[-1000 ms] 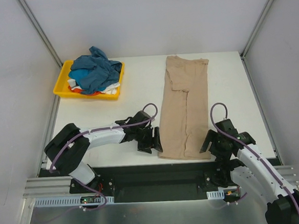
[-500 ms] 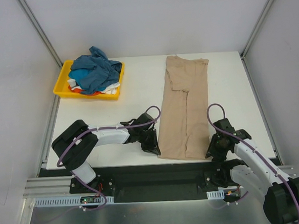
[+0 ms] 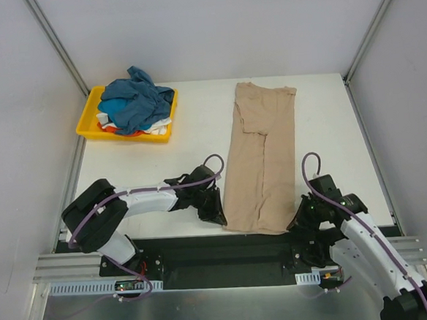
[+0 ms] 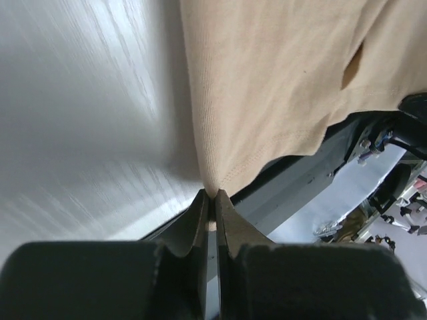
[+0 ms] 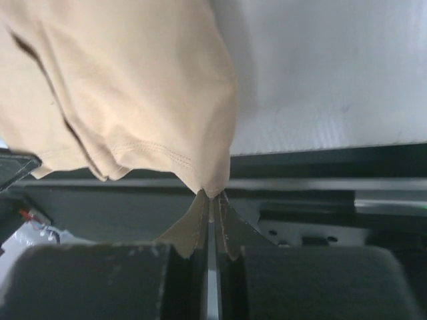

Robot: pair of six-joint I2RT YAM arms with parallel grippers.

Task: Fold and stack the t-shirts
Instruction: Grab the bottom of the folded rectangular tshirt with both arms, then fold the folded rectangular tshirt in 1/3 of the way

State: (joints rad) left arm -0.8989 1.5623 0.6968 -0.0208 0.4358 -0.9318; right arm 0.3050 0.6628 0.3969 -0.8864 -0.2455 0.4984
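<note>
One beige-tan t-shirt (image 3: 261, 157) lies folded into a long narrow strip on the white counter (image 3: 155, 157), running from the far side to the near edge, where its hem reaches the counter's rim. Two arms work at that near hem, one at each corner. The left claw (image 3: 219, 217) sits at the shirt's near left corner; in the left wrist view its two fingers are pressed together with the stitched corner of beige cloth pinched between their tips, the fabric pulled to a point there. The right claw (image 3: 301, 223) sits at the shirt's near right corner; in the right wrist view its fingers are likewise clamped on the hem corner, which hangs in a gathered point over the dark frame past the counter's edge. Well to the left of the shirt, at the far left corner of the counter, stands one shallow yellow tray (image 3: 88, 125) holding a crumpled heap: one teal-blue t-shirt (image 3: 132, 103) on top, spilling over the tray's far rim, with white cloth (image 3: 156, 126) and a bit of orange-red cloth (image 3: 127, 134) showing beneath it; how many garments make up the lower layers cannot be told
</note>
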